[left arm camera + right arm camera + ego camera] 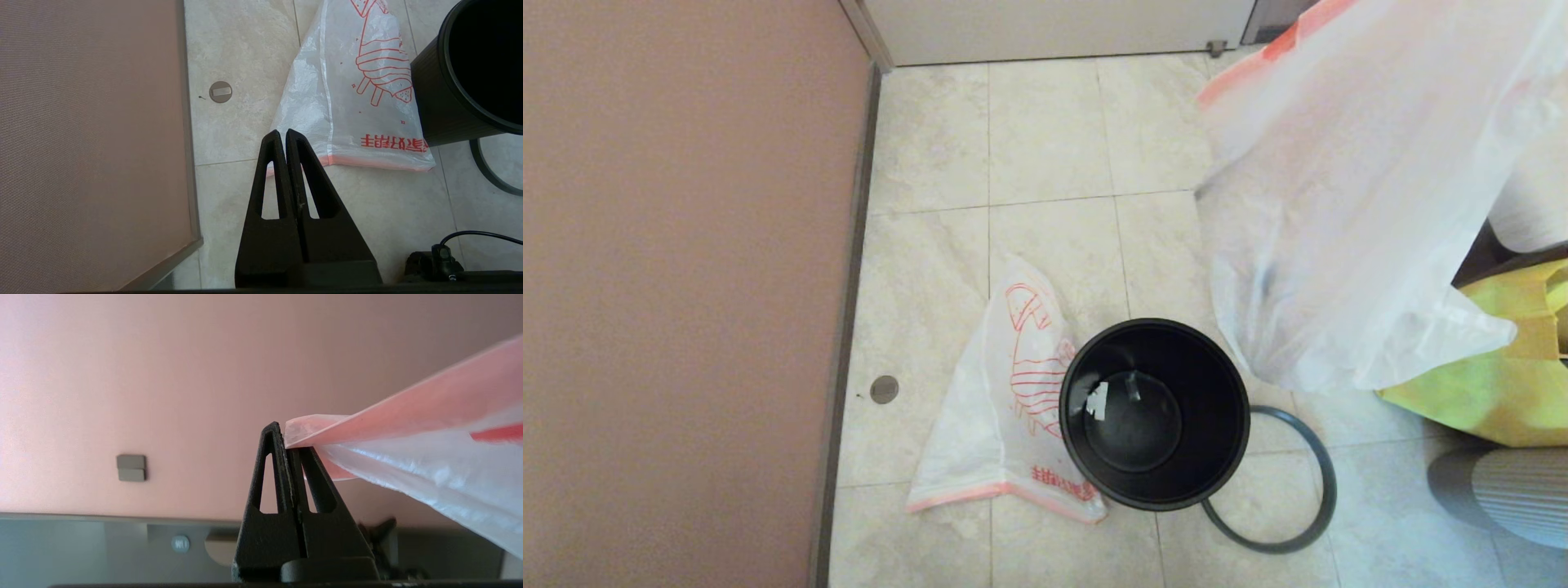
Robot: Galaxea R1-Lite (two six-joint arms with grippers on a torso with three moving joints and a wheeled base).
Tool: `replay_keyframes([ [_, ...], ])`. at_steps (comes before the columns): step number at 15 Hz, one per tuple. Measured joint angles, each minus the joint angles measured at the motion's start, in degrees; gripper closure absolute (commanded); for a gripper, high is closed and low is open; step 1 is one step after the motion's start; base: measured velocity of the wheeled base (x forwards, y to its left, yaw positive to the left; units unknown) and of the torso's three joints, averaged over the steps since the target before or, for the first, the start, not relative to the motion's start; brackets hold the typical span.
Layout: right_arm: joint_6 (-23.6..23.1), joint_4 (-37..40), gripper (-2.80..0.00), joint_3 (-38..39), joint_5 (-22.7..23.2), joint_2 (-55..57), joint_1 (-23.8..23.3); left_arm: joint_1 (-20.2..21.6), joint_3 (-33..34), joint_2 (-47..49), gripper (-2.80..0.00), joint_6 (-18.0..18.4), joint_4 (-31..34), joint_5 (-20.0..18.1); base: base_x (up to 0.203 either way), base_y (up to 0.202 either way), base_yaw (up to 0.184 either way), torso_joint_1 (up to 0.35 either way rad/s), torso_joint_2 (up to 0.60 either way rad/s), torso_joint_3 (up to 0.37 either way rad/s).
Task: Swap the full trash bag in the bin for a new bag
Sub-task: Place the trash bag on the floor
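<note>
Right gripper [291, 437] is clamping the full bag [1347, 237] aloft at upper right; bin [1154, 490] is sitting emptied at lower centre; new bag [1005, 408] is lying beside it, unfitted; left gripper [284, 136] is idling closed.

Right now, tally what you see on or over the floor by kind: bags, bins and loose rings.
Bags: 3 (held white bag, printed white bag, yellow bag)
Bins: 1 (black bin)
Loose rings: 1 (grey ring)
Total: 5
</note>
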Motion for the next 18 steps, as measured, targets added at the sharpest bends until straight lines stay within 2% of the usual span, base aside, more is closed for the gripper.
replay_keyframes([
  [2,1.6,-2.4,0.0,-0.5,0.0,1.1,-1.6,0.0,0.0,0.0,0.0,0.0,0.0,0.0,0.0,0.0,0.0,0.0,0.0,0.0],
  [7,1.4,-4.4,0.0,4.6,-0.2,9.6,-9.0,0.0,0.0,0.0,0.0,0.0,0.0,0.0,0.0,0.0,0.0,0.0,0.0,0.0],
  [11,1.4,-15.6,0.0,10.6,0.0,20.7,-15.2,0.0,0.0,0.0,0.0,0.0,0.0,0.0,0.0,0.0,0.0,0.0,0.0,0.0],
  [14,1.0,-21.4,0.0,14.6,-0.2,28.0,-17.1,0.0,0.0,0.0,0.0,0.0,0.0,0.0,0.0,0.0,0.0,0.0,0.0,0.0],
  [18,1.1,-23.2,0.0,15.8,-1.9,36.5,-18.9,0.0,0.0,0.0,0.0,0.0,0.0,0.0,0.0,0.0,0.0,0.0,0.0,0.0],
])
